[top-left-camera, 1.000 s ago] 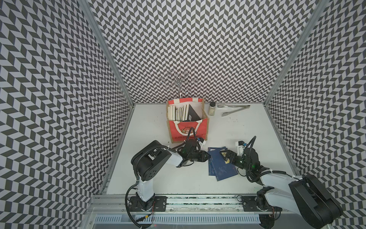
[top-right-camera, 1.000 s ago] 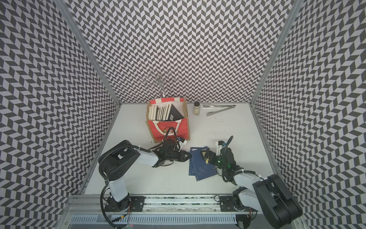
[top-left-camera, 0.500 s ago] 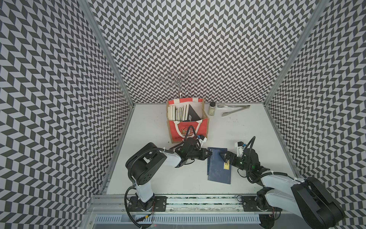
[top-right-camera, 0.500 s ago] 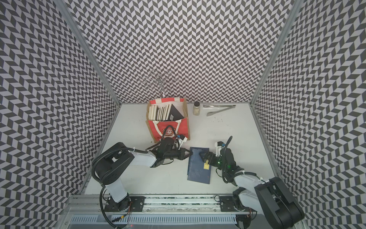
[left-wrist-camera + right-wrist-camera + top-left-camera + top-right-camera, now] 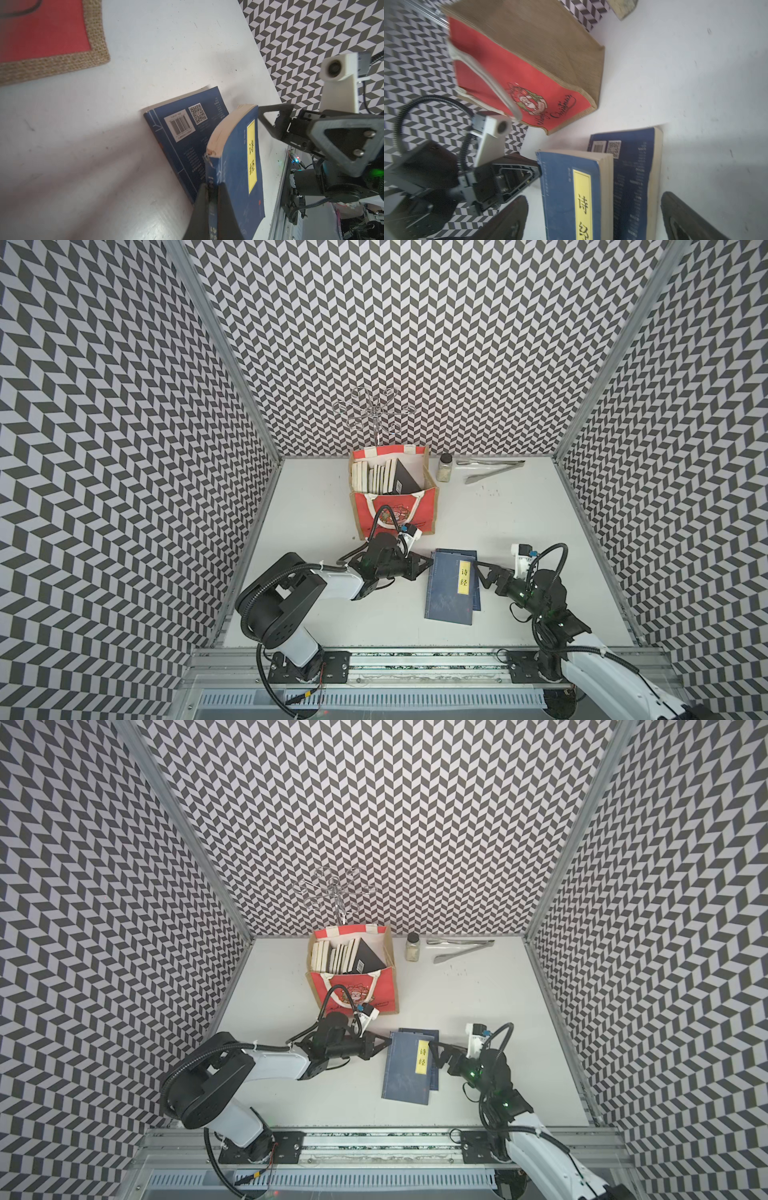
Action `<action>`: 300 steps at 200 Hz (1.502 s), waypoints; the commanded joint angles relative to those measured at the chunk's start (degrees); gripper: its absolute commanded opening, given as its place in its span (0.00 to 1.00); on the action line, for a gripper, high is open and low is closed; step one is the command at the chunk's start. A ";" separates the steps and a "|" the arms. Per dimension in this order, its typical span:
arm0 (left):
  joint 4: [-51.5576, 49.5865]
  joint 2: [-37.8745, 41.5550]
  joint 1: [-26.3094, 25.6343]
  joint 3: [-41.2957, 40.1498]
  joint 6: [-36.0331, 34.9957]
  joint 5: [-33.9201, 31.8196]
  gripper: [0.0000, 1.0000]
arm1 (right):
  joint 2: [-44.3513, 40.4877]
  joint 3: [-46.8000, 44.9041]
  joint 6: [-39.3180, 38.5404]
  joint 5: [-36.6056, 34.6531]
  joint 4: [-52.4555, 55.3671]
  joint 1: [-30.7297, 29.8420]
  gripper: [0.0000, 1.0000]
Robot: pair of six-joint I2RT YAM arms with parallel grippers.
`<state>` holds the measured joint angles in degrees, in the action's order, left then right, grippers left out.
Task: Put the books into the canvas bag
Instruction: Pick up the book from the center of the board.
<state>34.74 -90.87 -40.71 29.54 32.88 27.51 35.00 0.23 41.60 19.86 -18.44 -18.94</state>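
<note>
Since a second ago the two fanned navy books have been squared up, and my left fingers [image 5: 424, 565] have closed on the spine edge of the top navy book [image 5: 451, 589], which lies label-up over the lower navy book [image 5: 476, 598] on the desk [image 5: 311, 531]. Both top views show my right fingers [image 5: 441, 1052] spread wide just beside the books' other edge, gripping nothing. Farther back stands the canvas bag [image 5: 419, 510], a row of books [image 5: 374, 477] upright inside it and a black book [image 5: 401, 479] leaning across the space that is left. My left wrist camera [image 5: 409, 531] and its cable sit right in front of the bag's red panel. A jar [image 5: 444, 467] and tongs [image 5: 490, 469] lie beside the bag, with a wire rack [image 5: 374, 414] behind it. From my left wrist, the fingers [image 5: 202, 199] pinch the top book's [image 5: 234, 166] blue edge, its near corner is worn, and the lower book [image 5: 187, 133] shows barcodes. From my right wrist, one finger [image 5: 681, 214] lies beyond the lower book [image 5: 633, 176] and the other [image 5: 510, 218] beside the top book [image 5: 560, 187]; whether that book is off the lower one I cannot tell.
</note>
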 commanded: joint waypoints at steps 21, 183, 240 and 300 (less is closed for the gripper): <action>5.39 4.28 1.35 -2.79 -4.82 1.44 0.00 | 2.59 -4.58 -3.09 6.70 -8.93 0.31 0.99; 11.10 9.93 5.46 -6.45 -4.37 5.74 0.00 | 31.52 4.91 -14.01 24.62 -23.80 -6.25 0.95; 11.58 11.75 5.55 -7.59 -4.13 5.99 0.00 | 40.87 7.14 -13.21 26.72 -32.81 -6.34 0.81; 9.40 14.25 6.31 -7.66 -1.68 3.34 0.00 | 38.49 7.22 -13.94 32.98 -34.49 -8.53 0.19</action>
<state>43.13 -78.28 -34.83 21.91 28.97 31.92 75.31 6.28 28.71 48.14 -48.36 -26.55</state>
